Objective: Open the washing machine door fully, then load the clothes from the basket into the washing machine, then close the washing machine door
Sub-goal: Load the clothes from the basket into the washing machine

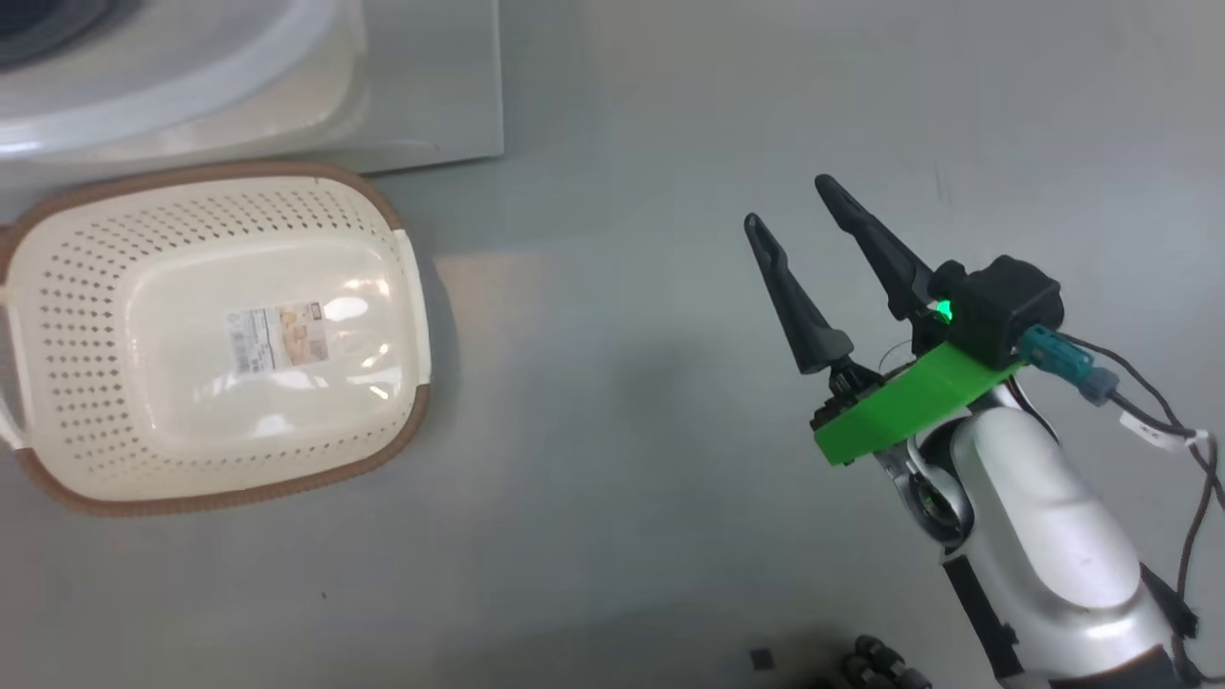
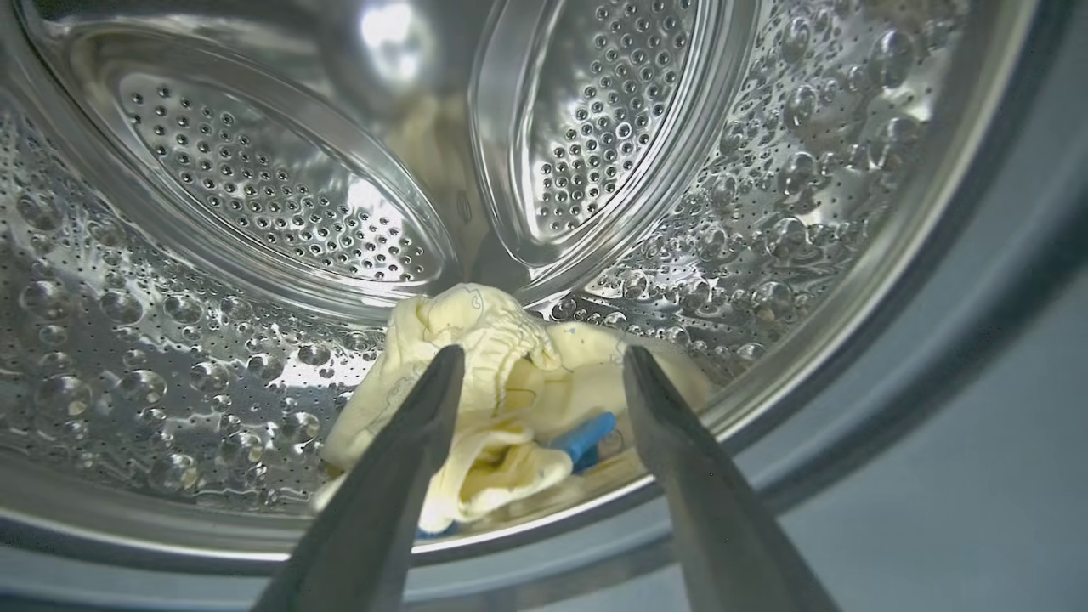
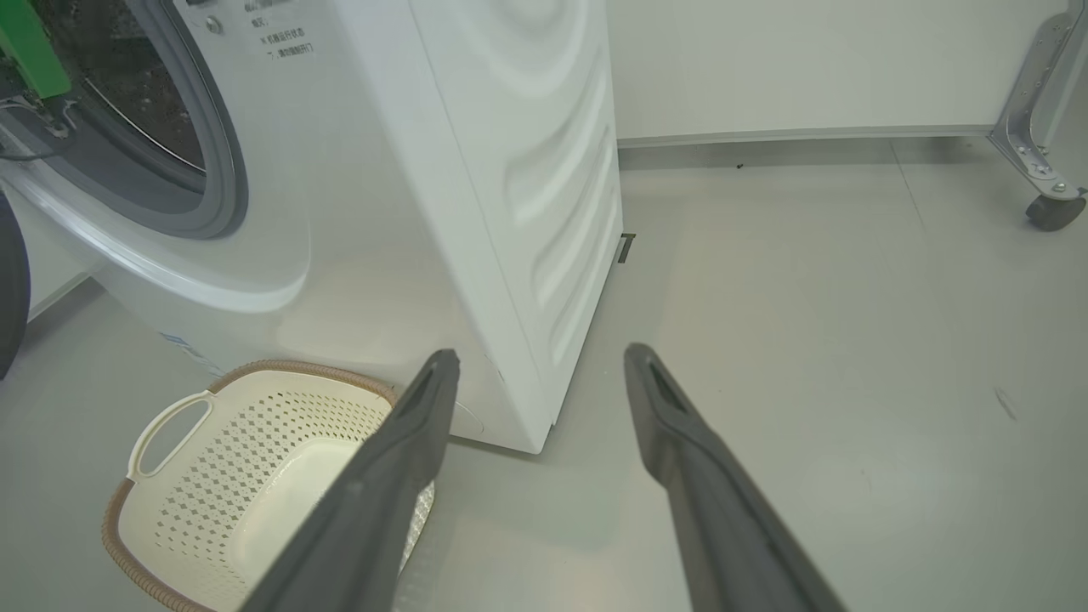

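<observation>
The clothes (image 2: 484, 331), pale yellow with a blue patch, lie loose at the bottom of the washing machine's steel drum (image 2: 255, 187), close to its front lip. My left gripper (image 2: 544, 353) is open just above them, and nothing is pinched between its fingers. The basket (image 1: 220, 335) stands empty on the floor in front of the washing machine (image 1: 191, 86), with its label showing. My right gripper (image 1: 787, 203) hovers open over bare floor, well to the right of the basket. A dark sliver at the picture's left edge is the washing machine door (image 3: 10, 280), swung open.
The white washing machine (image 3: 476, 170) stands on a grey floor, with the basket (image 3: 255, 476) at its front corner. A green part of my left arm (image 3: 30, 42) reaches into the grey-sealed opening. A metal frame on a caster (image 3: 1054, 208) stands at the far right by the wall.
</observation>
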Controlling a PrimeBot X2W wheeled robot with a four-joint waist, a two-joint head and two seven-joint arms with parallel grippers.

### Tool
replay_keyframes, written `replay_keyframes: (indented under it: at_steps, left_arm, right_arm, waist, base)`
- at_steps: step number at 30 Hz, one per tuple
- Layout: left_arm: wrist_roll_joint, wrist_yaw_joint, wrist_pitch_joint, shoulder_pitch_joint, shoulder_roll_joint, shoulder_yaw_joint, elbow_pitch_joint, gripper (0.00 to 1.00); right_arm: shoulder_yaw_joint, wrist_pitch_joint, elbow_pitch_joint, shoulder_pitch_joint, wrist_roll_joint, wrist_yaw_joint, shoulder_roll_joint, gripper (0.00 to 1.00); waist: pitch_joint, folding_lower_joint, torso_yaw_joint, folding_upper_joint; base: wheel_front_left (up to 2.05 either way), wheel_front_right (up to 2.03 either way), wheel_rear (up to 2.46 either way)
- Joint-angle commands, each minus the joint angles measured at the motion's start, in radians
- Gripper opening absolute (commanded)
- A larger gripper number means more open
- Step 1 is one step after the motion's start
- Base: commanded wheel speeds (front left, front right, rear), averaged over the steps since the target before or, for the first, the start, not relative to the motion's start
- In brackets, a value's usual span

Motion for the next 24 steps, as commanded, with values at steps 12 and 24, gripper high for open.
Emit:
replay_keyframes:
  at_steps: [12,24]
  left_arm:
    - [-0.136,0.001,-0.006,0.292,0.058,-0.008,-0.185,1.00]
    - [-0.055,0.060,-0.006,0.728,0.062,0.220,-0.495,1.00]
  right_arm:
    - [-0.018,-0.007,-0.014,0.104,0.003,0.000,0.003,1.00]
    - [-0.052,-0.007,-0.016,0.196,0.007,0.000,0.003,1.00]
  waist:
    - [-0.317,0.0001,0.106,-0.0001]
    - [-0.511,0.0001,0.143,-0.0001]
  base:
    - [0.00,0.00,0.00]
    - [0.00,0.00,0.00]
